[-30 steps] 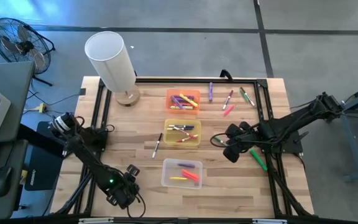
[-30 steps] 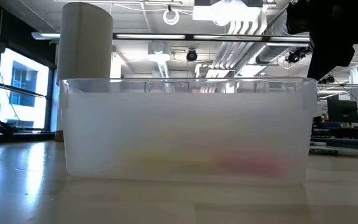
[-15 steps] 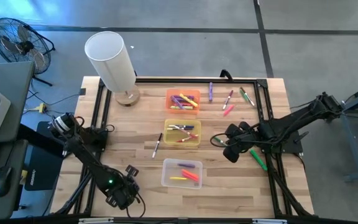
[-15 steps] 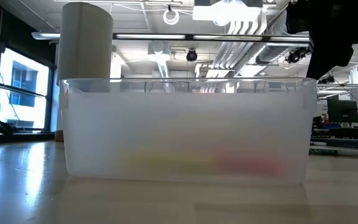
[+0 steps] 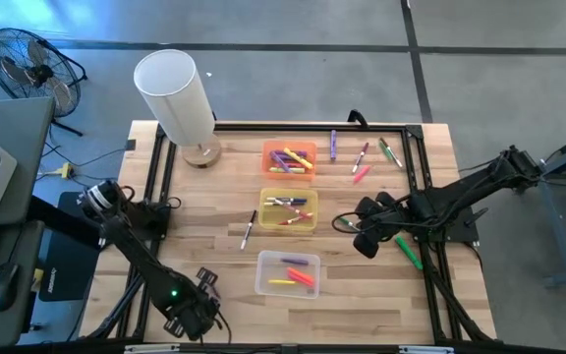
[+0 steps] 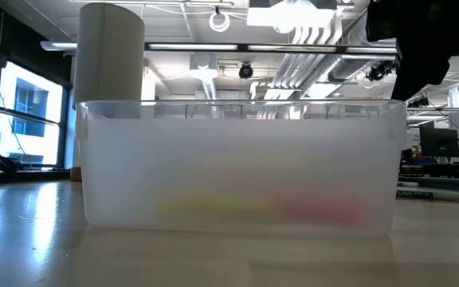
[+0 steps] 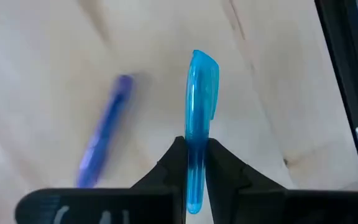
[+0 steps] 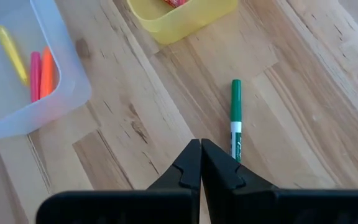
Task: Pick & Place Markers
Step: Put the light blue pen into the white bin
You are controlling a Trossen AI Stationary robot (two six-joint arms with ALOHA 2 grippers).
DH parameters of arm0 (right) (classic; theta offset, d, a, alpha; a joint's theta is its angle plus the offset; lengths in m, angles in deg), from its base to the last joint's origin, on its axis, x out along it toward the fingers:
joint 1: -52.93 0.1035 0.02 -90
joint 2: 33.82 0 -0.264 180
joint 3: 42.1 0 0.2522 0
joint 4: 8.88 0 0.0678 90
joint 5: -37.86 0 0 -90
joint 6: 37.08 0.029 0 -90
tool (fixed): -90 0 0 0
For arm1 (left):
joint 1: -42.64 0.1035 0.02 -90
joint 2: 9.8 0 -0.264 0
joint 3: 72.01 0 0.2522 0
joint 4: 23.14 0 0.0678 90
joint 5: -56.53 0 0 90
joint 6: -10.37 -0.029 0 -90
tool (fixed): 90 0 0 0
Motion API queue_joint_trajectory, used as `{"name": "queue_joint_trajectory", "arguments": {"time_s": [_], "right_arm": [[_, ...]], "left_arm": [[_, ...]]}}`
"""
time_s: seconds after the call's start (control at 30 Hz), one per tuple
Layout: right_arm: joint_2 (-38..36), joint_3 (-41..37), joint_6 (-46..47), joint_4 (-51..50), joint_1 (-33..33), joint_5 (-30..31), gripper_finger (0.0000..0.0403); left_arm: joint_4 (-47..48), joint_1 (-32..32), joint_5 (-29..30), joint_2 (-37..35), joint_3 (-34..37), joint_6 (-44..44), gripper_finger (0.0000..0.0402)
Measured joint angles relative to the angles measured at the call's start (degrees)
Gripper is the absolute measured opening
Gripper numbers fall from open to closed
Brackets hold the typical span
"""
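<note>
A light blue marker (image 7: pixel 199 124) is pinched between the fingers of the left gripper (image 5: pixel 193 313), its capped end sticking out past the fingertips. Just beside it a blue-violet marker (image 7: pixel 104 130) lies loose on the wood. That gripper sits at about seven o'clock on the table (image 5: pixel 214 206), near the front edge, the left arm folded low and reaching in from the nine o'clock side.

The other markers are spread about: some in the orange bin (image 5: pixel 290 159) toward twelve o'clock, some in the yellow bin (image 5: pixel 288 210) at the centre, and yellow, pink and orange ones in the clear bin (image 5: pixel 288 274) toward six o'clock. A few lie loose near one o'clock, a black-and-white one (image 5: pixel 248 232) lies just at nine o'clock of the yellow bin, and a green marker (image 8: pixel 235 118) rests on the boards ahead of the right gripper (image 5: pixel 350 224).

The right arm stretches in from three o'clock, its gripper hanging beside the yellow bin with fingers pressed together, holding nothing.

A white cylinder lamp (image 5: pixel 175 96) stands at eleven o'clock; a floor fan (image 5: pixel 28 64) sits beyond the table. Ceiling pipes and lights show behind.
</note>
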Motion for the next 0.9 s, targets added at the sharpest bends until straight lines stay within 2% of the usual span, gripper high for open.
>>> {"name": "queue_joint_trajectory", "arguments": {"time_s": [0.3,0.53,0.7,0.9], "right_arm": [[0.0,0.0,-0.5,0.4,0.0,-0.7,0.0],[0.0,0.0,0.7,0.4,2.9,-1.0,0.0],[0.0,0.0,3.7,0.4,6.6,-0.2,0.0],[0.0,0.0,7.6,0.1,11.1,0.2,0.0]], "left_arm": [[10.2,6.2,9.3,-0.7,-13.3,-1.4,0.0027],[11.2,16.3,14.7,-0.3,-22.7,-14.6,0.0028],[9.5,23.6,14.4,3.3,-26.7,-22.7,0.0028],[4.5,28.5,9.3,10.4,-30.7,-28.7,0.0029]]}}
